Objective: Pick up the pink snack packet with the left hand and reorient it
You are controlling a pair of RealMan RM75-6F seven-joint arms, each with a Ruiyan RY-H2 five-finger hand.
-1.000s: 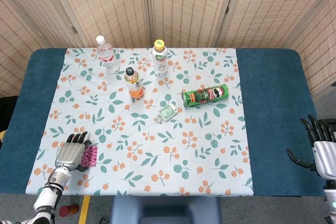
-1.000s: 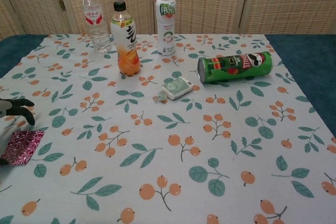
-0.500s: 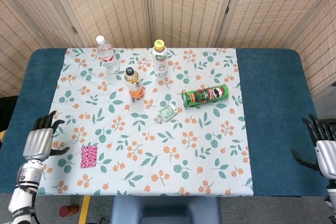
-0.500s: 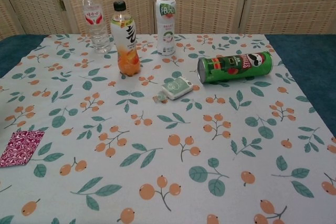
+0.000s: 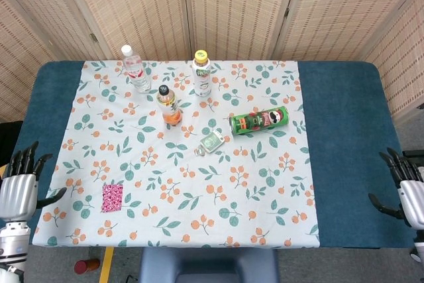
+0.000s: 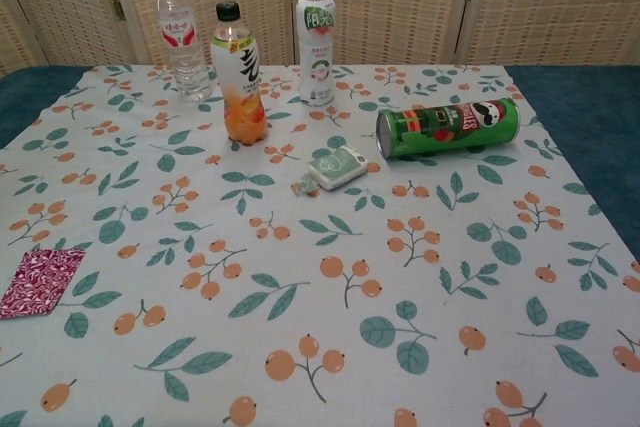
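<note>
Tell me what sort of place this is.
Probably a staged test setup, not a home: a table under a fruit-print cloth, woven folding screens behind it, and drink bottles set out with a snack packet.

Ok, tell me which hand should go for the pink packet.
Left. The left hand hangs open off the table edge nearest the pink packet, while the right hand is across the whole table.
</note>
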